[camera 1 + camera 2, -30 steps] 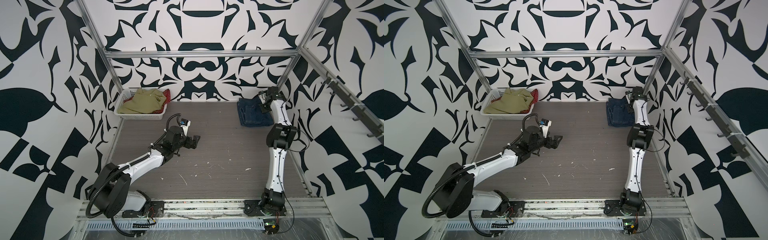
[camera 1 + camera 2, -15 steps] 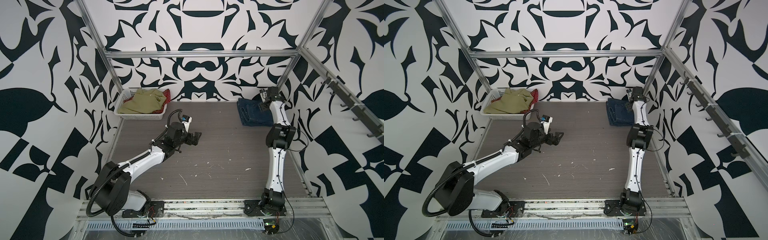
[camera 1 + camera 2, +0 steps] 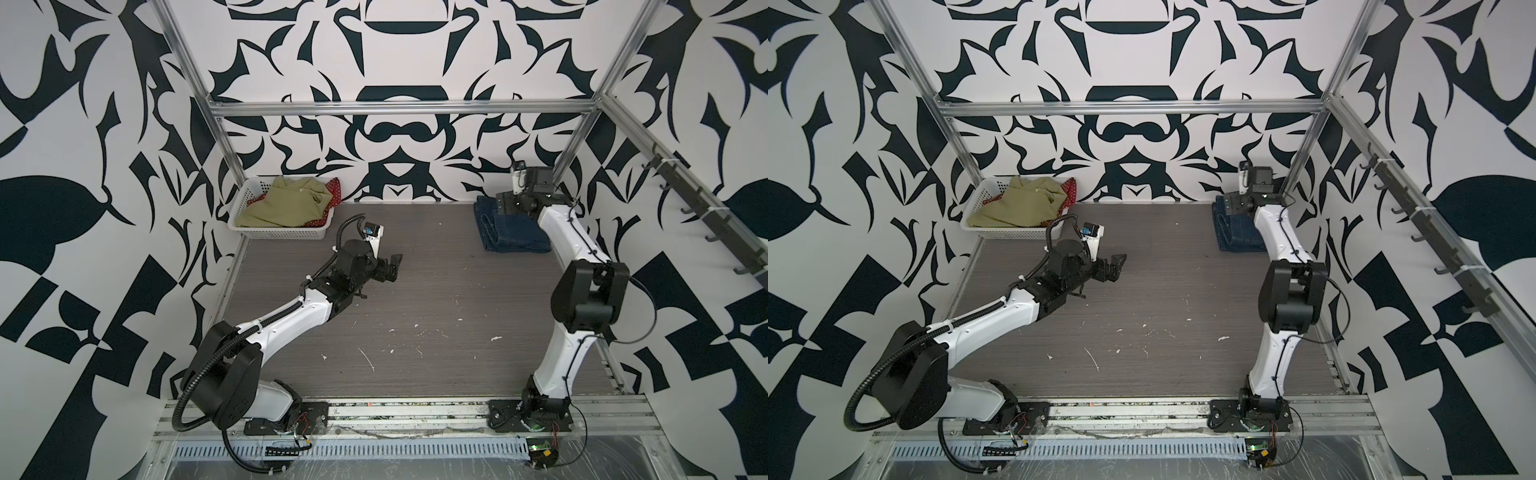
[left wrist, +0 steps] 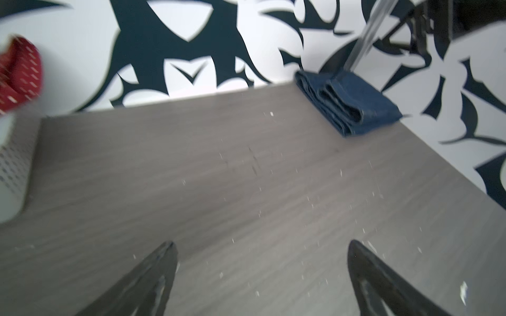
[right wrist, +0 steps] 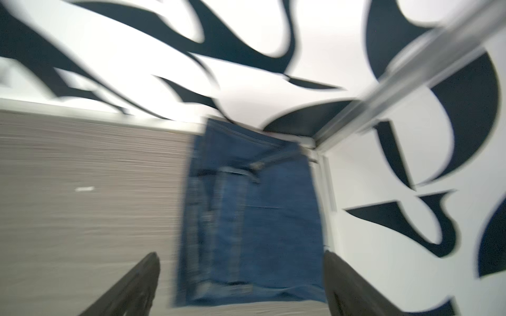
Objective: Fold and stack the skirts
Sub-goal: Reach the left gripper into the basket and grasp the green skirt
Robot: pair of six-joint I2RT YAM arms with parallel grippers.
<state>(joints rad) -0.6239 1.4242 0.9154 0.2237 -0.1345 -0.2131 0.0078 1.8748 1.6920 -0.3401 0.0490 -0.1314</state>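
The dark blue denim skirt (image 3: 515,235) (image 3: 1237,237) lies folded in the back right corner of the table. My right gripper (image 3: 505,205) (image 3: 1235,205) (image 5: 241,254) hovers just above it, open, with nothing between its fingers and the denim (image 5: 252,219) below them. The olive-green skirt (image 3: 286,208) (image 3: 1013,208) lies crumpled in the white basket, on top of the red polka-dot skirt (image 3: 334,195) (image 3: 1070,193) (image 4: 19,74). My left gripper (image 3: 392,268) (image 3: 1115,266) (image 4: 262,246) is open and empty over bare table near the middle. The folded denim (image 4: 353,106) also shows in the left wrist view.
The white perforated basket (image 3: 245,199) (image 3: 978,199) (image 4: 13,169) stands at the back left corner. Patterned walls and metal frame posts close in the table on three sides. A rail with hooks (image 3: 706,208) runs along the right wall. White flecks dot the grey tabletop (image 3: 415,324).
My right gripper has opened, let go of the denim skirt and risen a little above it. My left gripper has moved slightly toward the back, still open.
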